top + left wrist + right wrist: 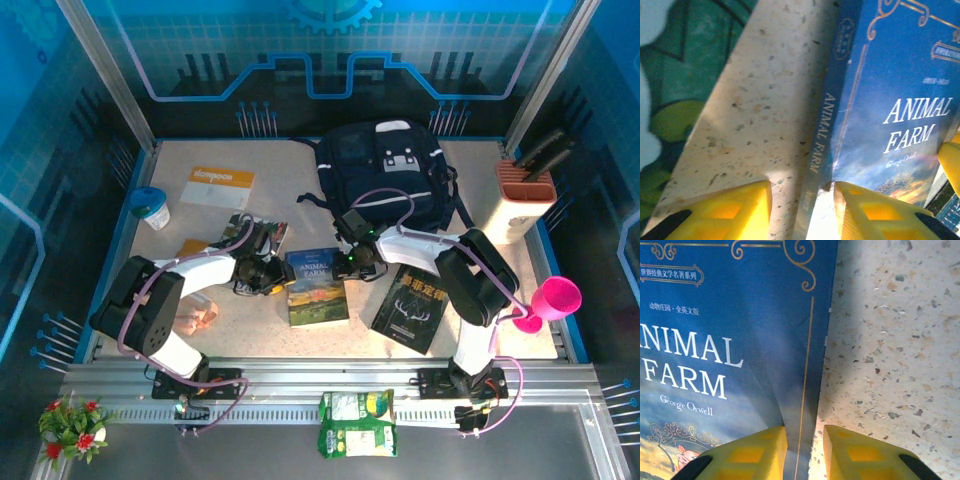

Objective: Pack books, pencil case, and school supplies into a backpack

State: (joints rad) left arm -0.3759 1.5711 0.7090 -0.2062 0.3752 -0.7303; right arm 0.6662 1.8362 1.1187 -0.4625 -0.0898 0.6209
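Note:
The blue "Animal Farm" book (317, 288) lies flat mid-table, one of the books. My left gripper (279, 275) is low at its left side. In the left wrist view its jaws (802, 187) straddle the spine (821, 130), open, with bare table between the left finger (740, 205) and the spine. My right gripper (351, 264) is at the book's upper right edge. Its jaws (805, 432) stand narrowly open astride that edge, one finger (757, 450) over the cover (715, 340), the other over the table. A black book (410, 307) lies to the right. Another book (264, 236) sits behind the left arm. The navy backpack (385, 175) lies at the back.
A white and orange holder (525, 200) stands at the back right and a pink cup (555, 298) at the right edge. A blue-lidded cup (150, 208) and an orange-white card (217, 186) sit back left. A peach item (200, 318) lies front left, green packets (357, 422) on the rail.

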